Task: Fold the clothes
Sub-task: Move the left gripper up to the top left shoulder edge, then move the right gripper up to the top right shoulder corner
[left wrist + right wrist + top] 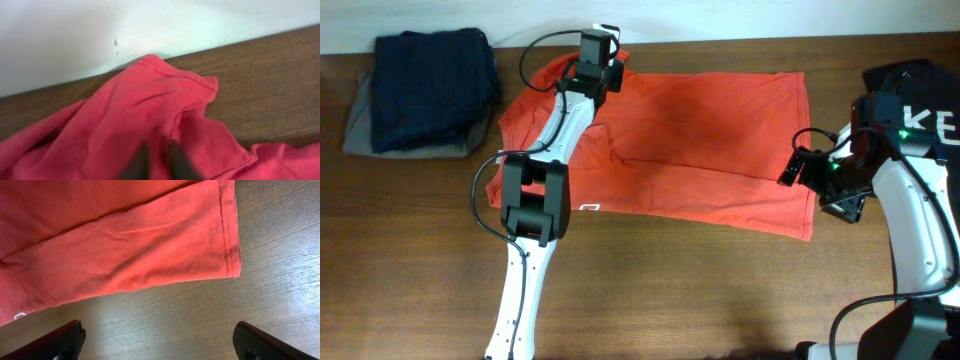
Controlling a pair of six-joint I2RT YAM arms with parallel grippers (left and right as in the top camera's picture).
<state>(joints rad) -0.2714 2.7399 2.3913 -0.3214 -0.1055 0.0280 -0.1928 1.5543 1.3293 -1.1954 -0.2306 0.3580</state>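
Our orange-red shirt [700, 140] lies spread across the table [720, 290], its hem corner just beside our right gripper [160, 347], whose fingers are spread wide over bare wood. Our left gripper [157, 162] is opening over a raised fold of shirt by the table's far edge; a dark folded pile [425, 90] sits just beside the shirt.

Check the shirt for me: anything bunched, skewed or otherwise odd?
Only one spot: by the left gripper, the far-left corner of the T-shirt is humped and crumpled against the back edge of the table. The rest lies fairly flat, with no damage visible.
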